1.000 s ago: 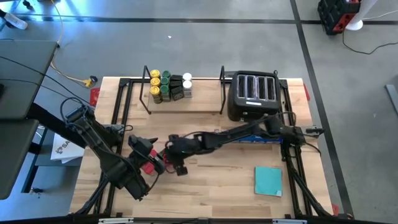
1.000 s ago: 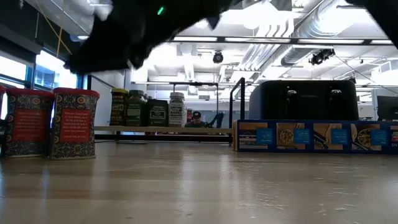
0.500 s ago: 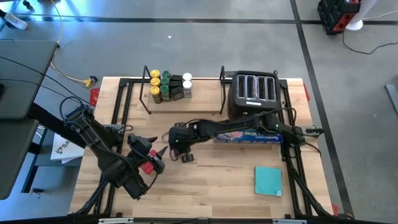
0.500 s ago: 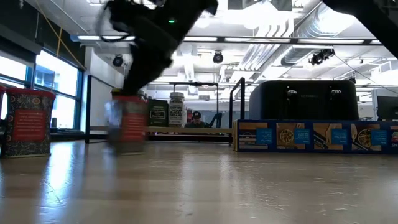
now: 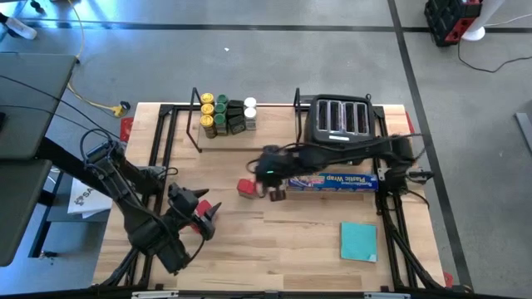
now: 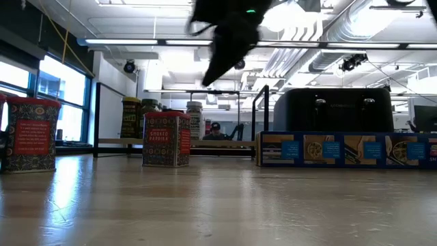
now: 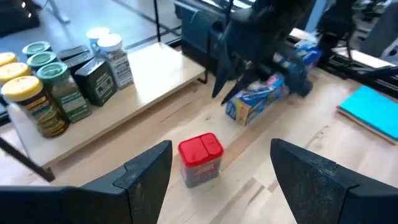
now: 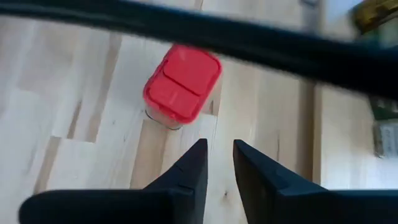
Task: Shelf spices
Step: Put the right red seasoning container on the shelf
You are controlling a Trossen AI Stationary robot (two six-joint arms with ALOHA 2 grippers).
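High view: the right gripper hangs over the middle of the worktop, just beside a red tin that stands upright on the wood, not touching it. Its wrist view shows the fingers nearly together with only a thin gap, nothing between them.

The left gripper sits near the front-left part of the worktop with its fingers spread wide, nothing in them. A second red tin shows at the left edge of the low view.

The other spices are bunched at the left end of the shelf, along the back edge, next to the toaster.

Readable stuff: the blue box in front of the toaster says "Plastic Wrap". The tin's label looks like "SMOKED PAPRIKA" but it's small, so not certain. Jar labels are too tiny to read.
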